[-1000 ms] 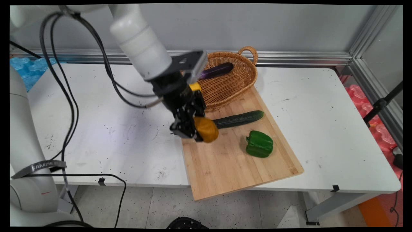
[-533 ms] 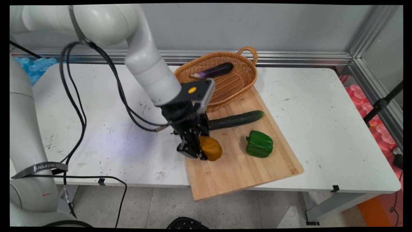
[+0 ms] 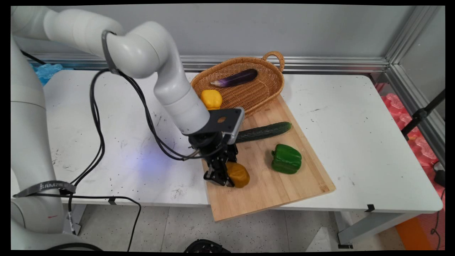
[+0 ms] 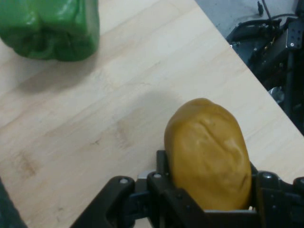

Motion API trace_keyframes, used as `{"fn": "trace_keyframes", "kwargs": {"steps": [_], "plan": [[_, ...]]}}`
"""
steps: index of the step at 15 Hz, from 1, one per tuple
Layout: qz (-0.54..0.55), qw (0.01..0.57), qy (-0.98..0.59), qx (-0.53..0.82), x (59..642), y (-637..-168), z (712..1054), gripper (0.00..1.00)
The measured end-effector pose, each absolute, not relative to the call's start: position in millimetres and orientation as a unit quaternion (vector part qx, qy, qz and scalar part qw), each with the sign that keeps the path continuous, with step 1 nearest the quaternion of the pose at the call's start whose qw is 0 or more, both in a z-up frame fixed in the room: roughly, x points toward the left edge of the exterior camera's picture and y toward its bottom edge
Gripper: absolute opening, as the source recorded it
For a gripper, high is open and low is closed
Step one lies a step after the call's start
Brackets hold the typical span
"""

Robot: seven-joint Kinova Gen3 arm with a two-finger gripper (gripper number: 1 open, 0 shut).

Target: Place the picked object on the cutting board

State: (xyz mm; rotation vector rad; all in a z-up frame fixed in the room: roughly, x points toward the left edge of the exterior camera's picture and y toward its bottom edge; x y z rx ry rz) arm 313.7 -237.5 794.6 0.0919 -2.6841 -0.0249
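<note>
Gripper (image 3: 227,177) jaws clamped on potato (image 3: 238,174), low over board (image 3: 270,188) near-left area, green pepper (image 3: 286,159) to right, cucumber (image 3: 263,131) behind, basket (image 3: 249,96) w/ eggplant (image 3: 234,78).

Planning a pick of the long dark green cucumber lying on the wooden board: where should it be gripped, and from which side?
Grip the long dark green cucumber at its middle from above, fingers across its narrow width; it lies flat on the wooden cutting board, and both long sides look clear there.

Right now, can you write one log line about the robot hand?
gripper: shut on potato | over cutting board | nearby: green pepper, cucumber
</note>
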Motion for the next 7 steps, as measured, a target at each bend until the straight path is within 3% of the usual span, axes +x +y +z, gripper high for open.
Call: {"fn": "trace_keyframes", "kwargs": {"steps": [3, 4, 7], "plan": [[-0.008, 0.225, -0.974, 0.029, 311.4, -238.0, 785.1, 0.0], [-0.007, 0.226, -0.974, 0.027, 310.8, -238.1, 782.5, 1.0], [-0.002, 0.23, -0.973, 0.02, 310.5, -239.4, 780.5, 1.0]]}}
